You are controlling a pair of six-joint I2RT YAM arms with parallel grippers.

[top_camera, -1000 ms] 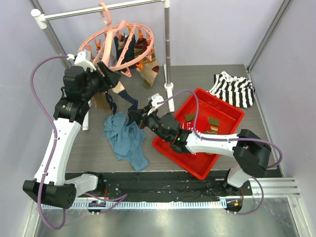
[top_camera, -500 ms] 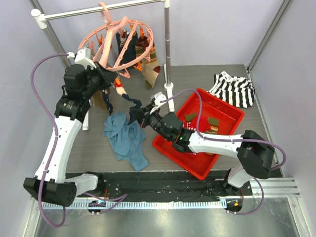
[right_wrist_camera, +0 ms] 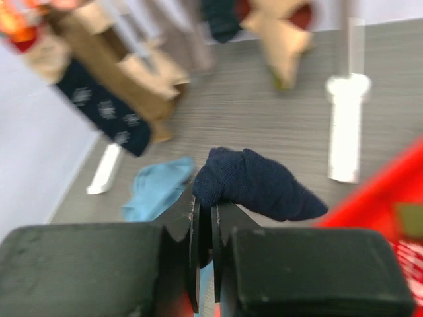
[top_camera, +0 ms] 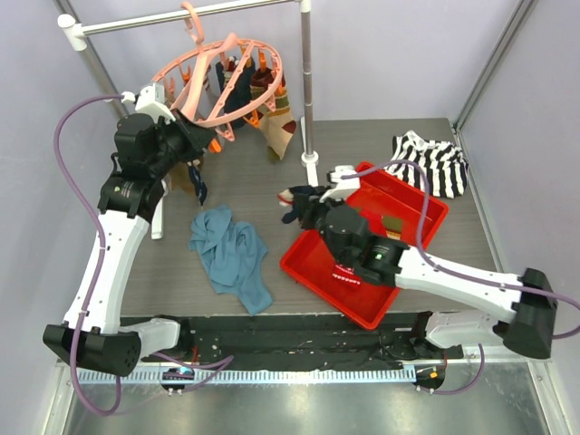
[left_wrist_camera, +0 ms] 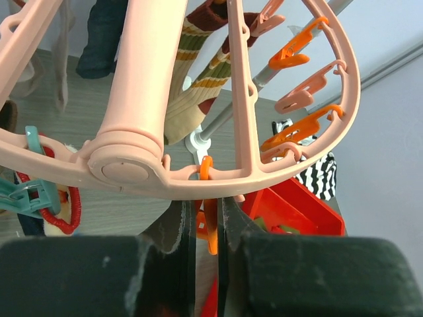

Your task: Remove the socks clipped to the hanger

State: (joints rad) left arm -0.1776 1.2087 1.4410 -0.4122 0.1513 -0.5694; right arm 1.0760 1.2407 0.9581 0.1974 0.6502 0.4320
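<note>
The salmon-pink ring hanger (top_camera: 222, 82) hangs by its hook from the rail, with several socks (top_camera: 279, 127) still clipped beneath it. My left gripper (top_camera: 192, 136) is up under the ring's near rim (left_wrist_camera: 139, 99). In the left wrist view its jaws (left_wrist_camera: 206, 208) are shut on an orange clip (left_wrist_camera: 210, 231). An olive-orange striped sock (left_wrist_camera: 198, 72) dangles behind the ring. My right gripper (top_camera: 294, 201) hovers near the left corner of the red tray. It (right_wrist_camera: 206, 198) is shut on a bunched navy sock (right_wrist_camera: 258, 181), free of the hanger.
The red tray (top_camera: 426, 213) at centre right holds several socks. A blue cloth (top_camera: 231, 254) lies on the table at left. A black-and-white striped garment (top_camera: 430, 163) lies at the back right. The grey rail's post (top_camera: 308, 91) stands on a white foot (top_camera: 312, 168).
The left gripper closed on the orange clip under the ring. The navy sock came off the hanger, and the right gripper carried it rightward to the red tray's corner.
</note>
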